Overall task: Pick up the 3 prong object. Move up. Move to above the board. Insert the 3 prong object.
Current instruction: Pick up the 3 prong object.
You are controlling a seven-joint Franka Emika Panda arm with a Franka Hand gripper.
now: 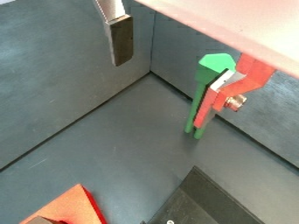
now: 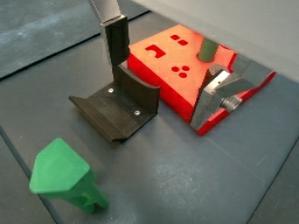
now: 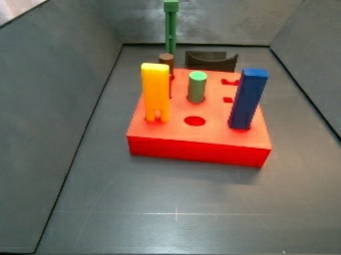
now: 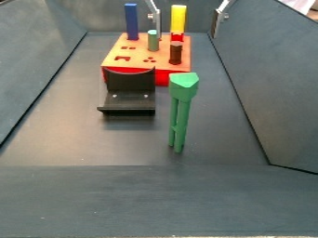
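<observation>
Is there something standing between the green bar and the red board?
Yes. The fixture stands on the floor between the bar and the board, slightly to one side. The open claw is above, holding nothing.

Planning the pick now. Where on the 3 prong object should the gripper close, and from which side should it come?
Probably from straight above, closing on the wider head of the 3 prong object. It stands upright and alone on the floor, clear of the fixture and board, so its top is free and the prongs stay pointing down for insertion. The gripper hangs nearer the fixture in a wrist view; both fingers show.
</observation>
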